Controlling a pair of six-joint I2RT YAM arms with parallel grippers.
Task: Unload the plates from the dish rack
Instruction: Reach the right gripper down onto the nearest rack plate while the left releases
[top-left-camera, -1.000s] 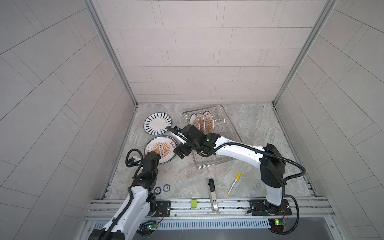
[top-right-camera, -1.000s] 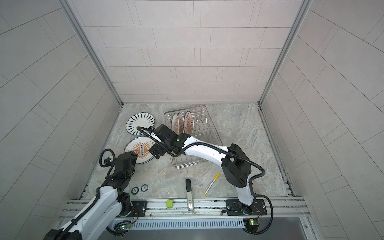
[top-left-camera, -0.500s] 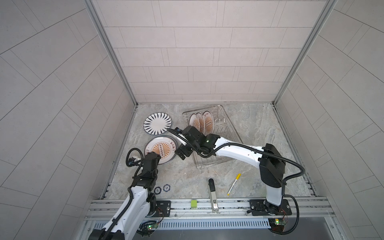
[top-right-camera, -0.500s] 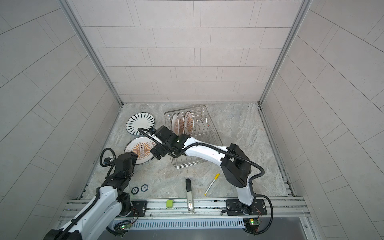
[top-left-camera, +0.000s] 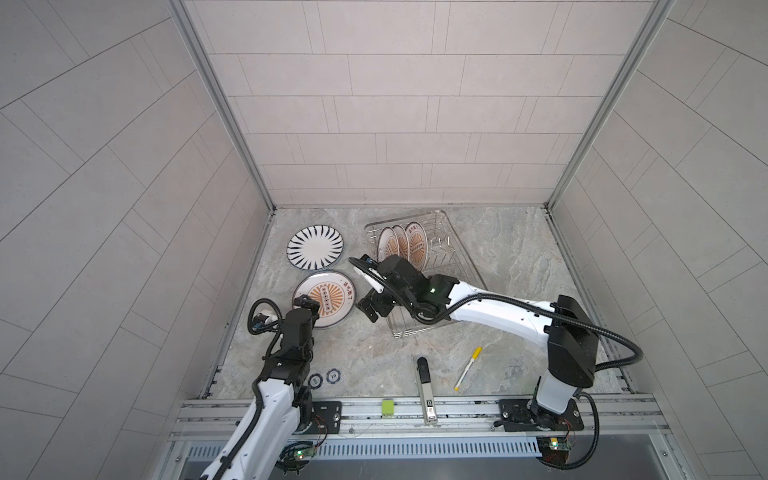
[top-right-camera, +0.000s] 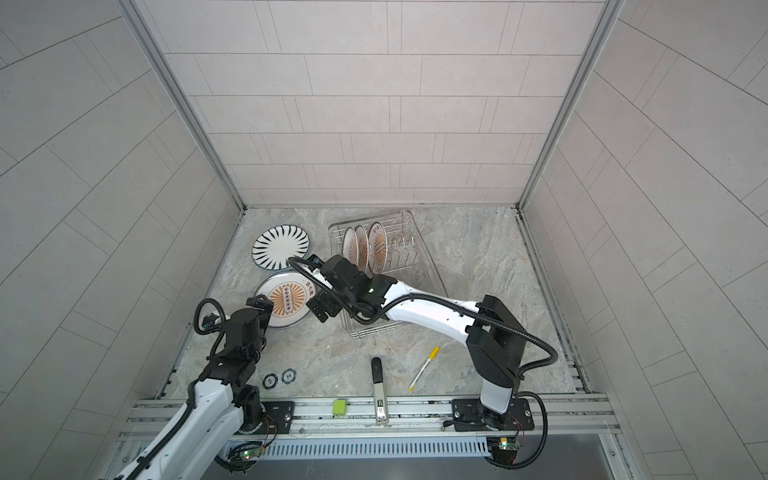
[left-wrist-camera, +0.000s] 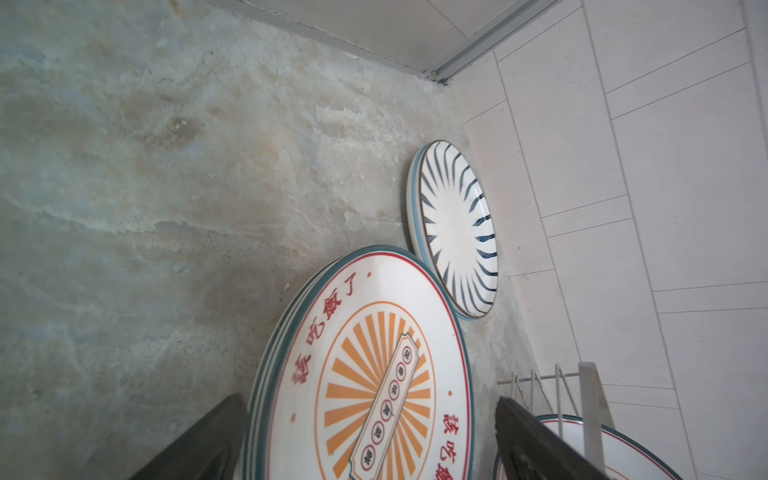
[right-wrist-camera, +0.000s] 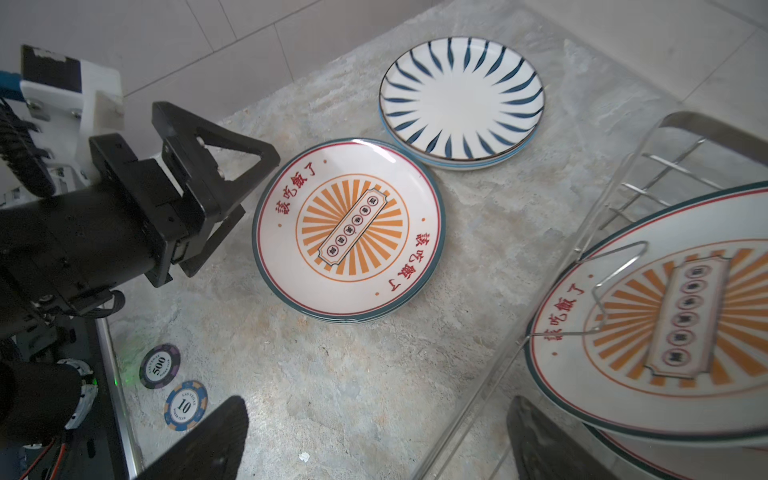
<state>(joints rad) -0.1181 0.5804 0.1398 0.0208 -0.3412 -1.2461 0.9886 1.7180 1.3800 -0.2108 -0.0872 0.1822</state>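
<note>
Three orange-sunburst plates (top-left-camera: 401, 246) stand upright in the silver wire dish rack (top-left-camera: 465, 253) at the back of the table. To its left a stack of sunburst plates (top-left-camera: 328, 297) lies flat, with a stack of striped plates (top-left-camera: 315, 250) behind it. My left gripper (top-left-camera: 306, 303) is open at the near edge of the flat sunburst stack (left-wrist-camera: 365, 374). Its fingers (left-wrist-camera: 208, 440) hover at the top plate's edge without gripping it. My right gripper (top-left-camera: 371, 309) hangs open and empty between that stack and the rack's front corner (right-wrist-camera: 540, 291).
Two poker chips (top-left-camera: 326, 377) lie near the left arm's base. A yellow-capped marker (top-left-camera: 468, 368), a black-and-silver tool (top-left-camera: 424, 384) and a green block (top-left-camera: 388, 406) sit along the front. The tiled left wall is close to both flat stacks.
The left gripper's jaws have spread wider over the flat sunburst stack. The right arm has shifted to the right; the left arm has barely moved.
</note>
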